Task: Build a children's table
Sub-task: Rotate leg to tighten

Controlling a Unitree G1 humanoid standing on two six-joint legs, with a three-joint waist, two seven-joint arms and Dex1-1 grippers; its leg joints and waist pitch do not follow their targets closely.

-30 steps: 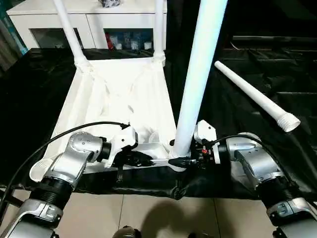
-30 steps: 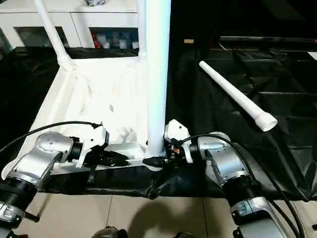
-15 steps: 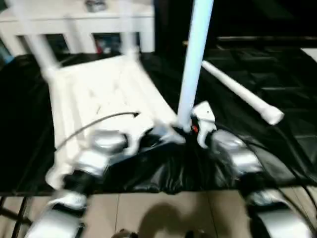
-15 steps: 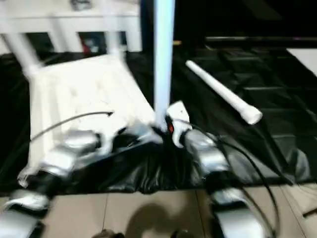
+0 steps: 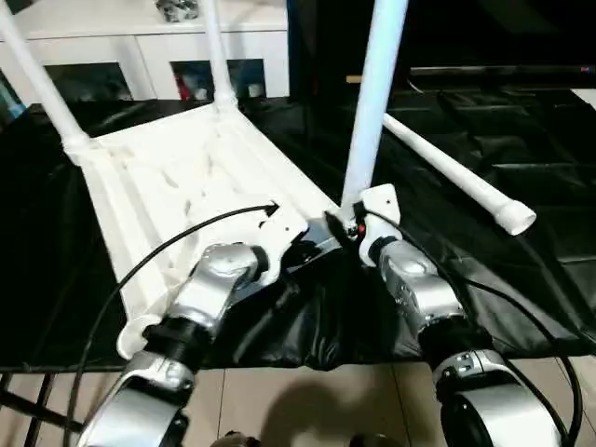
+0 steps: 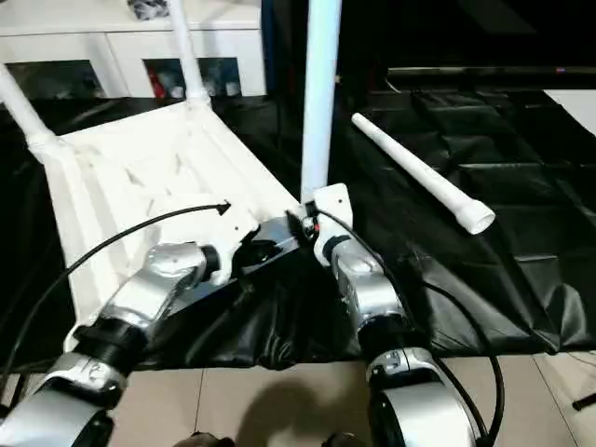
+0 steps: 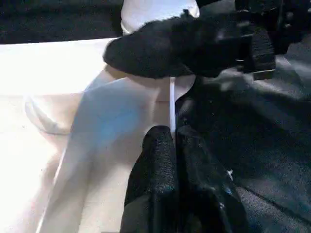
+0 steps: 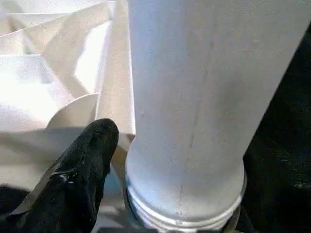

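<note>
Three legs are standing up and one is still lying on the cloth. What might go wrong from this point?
The near leg leans a little, and threads still show at its base, so it may not be fully seated and could tip or bind. The left gripper, shut on the tabletop's thin edge, might slip. The loose leg could roll on the wrinkled black cloth.

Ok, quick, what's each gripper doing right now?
Left gripper: shut, pinching the thin rim of the tabletop near the corner.
Right gripper: at the base of the upright leg; opening, letting go of it.
</note>
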